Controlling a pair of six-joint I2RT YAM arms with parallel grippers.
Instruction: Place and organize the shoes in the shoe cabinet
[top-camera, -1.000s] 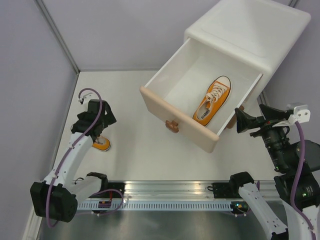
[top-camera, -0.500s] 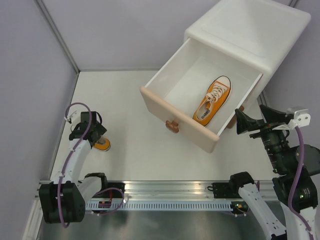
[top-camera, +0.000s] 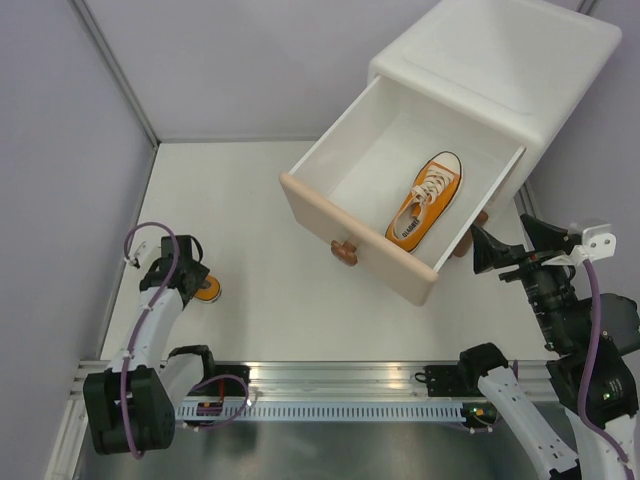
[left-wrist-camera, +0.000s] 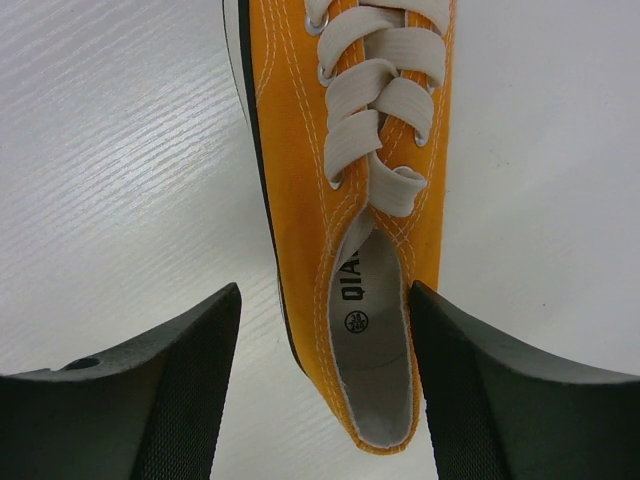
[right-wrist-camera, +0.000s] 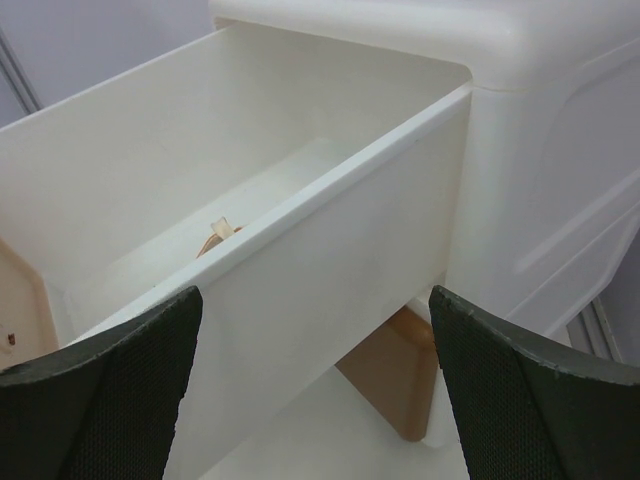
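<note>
One orange shoe (top-camera: 207, 290) lies on the white floor at the near left, seen close up in the left wrist view (left-wrist-camera: 345, 180) with white laces and its heel toward the camera. My left gripper (top-camera: 183, 274) (left-wrist-camera: 323, 290) straddles that heel, still open: the right finger is at the shoe's side, and there is a gap at the left finger. A second orange shoe (top-camera: 425, 200) lies in the pulled-out upper drawer (top-camera: 330, 215) of the shoe cabinet (top-camera: 500, 60). My right gripper (top-camera: 508, 250) (right-wrist-camera: 312, 300) hangs wide open beside the drawer's right wall, holding nothing.
The drawer's beige front carries a brown knob (top-camera: 344, 251). The brown lower drawer (right-wrist-camera: 395, 375) shows under the open one. Lilac walls enclose the floor on the left, back and right. A metal rail (top-camera: 330, 385) runs along the near edge.
My left arm has drawn back toward the near left and lowered over the floor shoe, with its jaws narrowing around the heel. The right gripper shifted only slightly and stays wide open.
</note>
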